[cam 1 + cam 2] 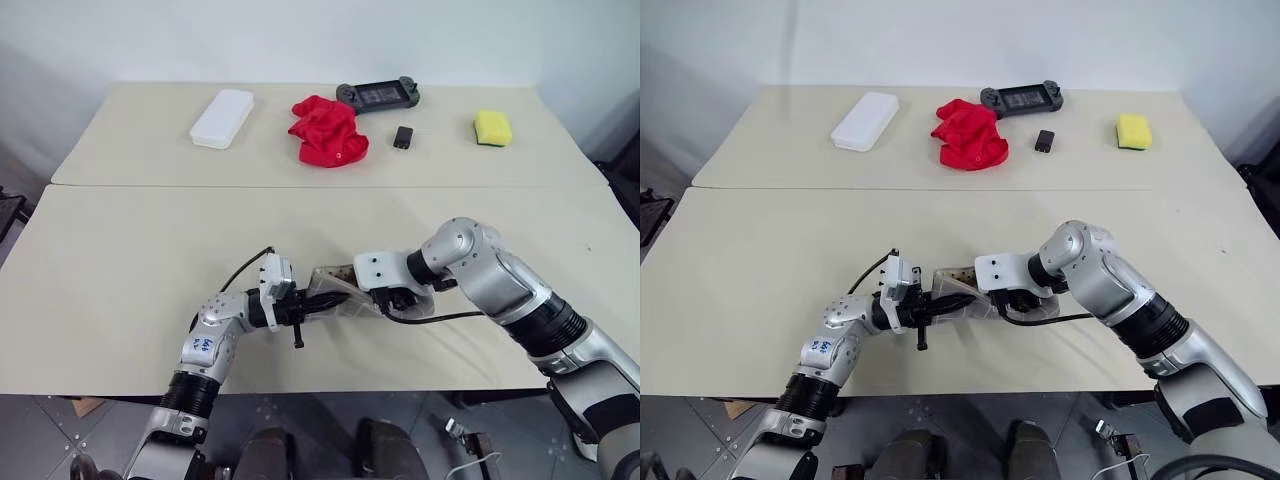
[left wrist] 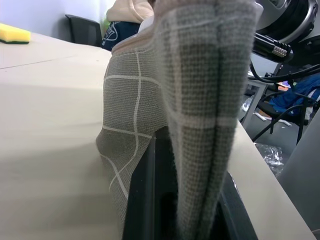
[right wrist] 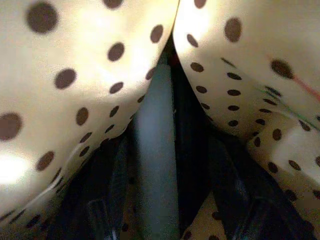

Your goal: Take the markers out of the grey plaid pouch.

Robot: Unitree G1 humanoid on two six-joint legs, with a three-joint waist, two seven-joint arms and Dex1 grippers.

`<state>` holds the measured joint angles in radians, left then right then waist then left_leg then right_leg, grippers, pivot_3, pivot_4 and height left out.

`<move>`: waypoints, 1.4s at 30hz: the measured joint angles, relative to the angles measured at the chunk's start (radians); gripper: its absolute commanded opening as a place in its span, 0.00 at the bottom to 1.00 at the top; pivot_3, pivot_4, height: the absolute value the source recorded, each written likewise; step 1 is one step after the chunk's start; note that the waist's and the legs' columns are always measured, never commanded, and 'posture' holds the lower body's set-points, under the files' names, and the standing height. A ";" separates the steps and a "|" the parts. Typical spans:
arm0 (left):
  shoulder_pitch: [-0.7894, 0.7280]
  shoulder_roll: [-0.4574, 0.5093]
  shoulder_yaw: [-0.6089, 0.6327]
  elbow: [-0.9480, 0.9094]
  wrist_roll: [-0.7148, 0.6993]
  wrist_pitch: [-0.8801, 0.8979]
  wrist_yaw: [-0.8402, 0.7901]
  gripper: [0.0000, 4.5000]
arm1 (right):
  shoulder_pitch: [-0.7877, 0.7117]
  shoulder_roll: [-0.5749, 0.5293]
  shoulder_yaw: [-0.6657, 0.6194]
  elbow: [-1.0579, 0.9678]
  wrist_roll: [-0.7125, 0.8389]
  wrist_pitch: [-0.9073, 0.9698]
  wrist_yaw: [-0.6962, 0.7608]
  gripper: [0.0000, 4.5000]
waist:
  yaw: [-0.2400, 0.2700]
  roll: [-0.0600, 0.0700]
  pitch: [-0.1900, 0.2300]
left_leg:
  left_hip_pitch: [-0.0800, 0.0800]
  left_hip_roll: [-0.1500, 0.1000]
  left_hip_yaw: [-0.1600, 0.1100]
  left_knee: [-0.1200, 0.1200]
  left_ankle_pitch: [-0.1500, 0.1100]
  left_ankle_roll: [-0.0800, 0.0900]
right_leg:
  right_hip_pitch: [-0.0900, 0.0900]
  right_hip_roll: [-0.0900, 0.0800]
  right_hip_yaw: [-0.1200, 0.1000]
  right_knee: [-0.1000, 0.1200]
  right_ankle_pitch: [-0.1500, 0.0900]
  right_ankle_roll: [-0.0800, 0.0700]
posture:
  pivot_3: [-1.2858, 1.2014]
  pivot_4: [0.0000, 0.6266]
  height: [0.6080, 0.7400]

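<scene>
The grey plaid fabric pouch [image 1: 335, 295] is mostly hidden behind both grippers — any markers inside stay dim, blurred, unidentifiable.

The pouch [image 1: 335, 292] lies on the near table [image 1: 120, 290] between left gripper [image 1: 312, 303] and right gripper [image 1: 385, 300].

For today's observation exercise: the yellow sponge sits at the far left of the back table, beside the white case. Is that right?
Not quite. The yellow sponge sits at the far right of the back table, well away from the white case; the left eye view shows this.
</scene>
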<state>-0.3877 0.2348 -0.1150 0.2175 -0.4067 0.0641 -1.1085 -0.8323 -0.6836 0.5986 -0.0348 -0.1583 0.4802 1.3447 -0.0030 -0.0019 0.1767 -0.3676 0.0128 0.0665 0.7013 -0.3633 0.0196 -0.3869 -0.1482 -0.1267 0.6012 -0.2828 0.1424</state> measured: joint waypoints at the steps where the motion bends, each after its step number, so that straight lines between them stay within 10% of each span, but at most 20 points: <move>1: 0.000 0.000 -0.001 0.000 0.001 0.000 0.000 0.00 | 0.004 0.002 -0.002 0.001 -0.001 -0.002 0.000 0.39 | 0.000 -0.001 -0.001 | 0.001 0.000 -0.001 0.000 0.000 0.000 | 0.001 0.000 0.000 0.000 0.000 0.000 | 0.52 0.24 1.00; 30: 0.005 0.009 -0.019 -0.042 -0.008 -0.021 0.004 0.00 | 0.139 -0.010 -0.371 0.274 0.388 -0.471 0.145 0.34 | 0.003 -0.001 0.000 | -0.004 0.000 -0.001 -0.001 0.000 0.000 | -0.004 0.000 0.001 0.000 0.000 -0.001 | 0.52 0.24 1.00; 34: 0.024 0.021 -0.004 -0.039 -0.010 -0.020 0.016 0.00 | 0.133 -0.028 -0.429 0.348 0.360 -0.601 0.084 0.10 | 0.002 -0.001 0.000 | -0.003 0.000 -0.001 -0.001 0.000 0.000 | -0.003 0.000 0.001 0.000 0.000 -0.001 | 0.52 0.24 1.00; 42: 0.030 0.019 -0.004 -0.045 -0.013 -0.018 0.025 0.00 | 0.145 -0.029 -0.477 0.355 0.456 -0.542 0.112 0.10 | 0.004 -0.001 0.000 | -0.003 0.000 -0.002 -0.001 0.000 0.000 | -0.003 0.000 0.001 0.000 0.000 -0.001 | 0.52 0.24 1.00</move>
<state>-0.3575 0.2542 -0.1189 0.1723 -0.4202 0.0462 -1.0832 -0.6873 -0.7129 0.1221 0.3197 0.2976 -0.0621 1.4566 0.0010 -0.0027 0.1766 -0.3708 0.0130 0.0649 0.7002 -0.3632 0.0200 -0.3904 -0.1483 -0.1262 0.6009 -0.2824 0.1418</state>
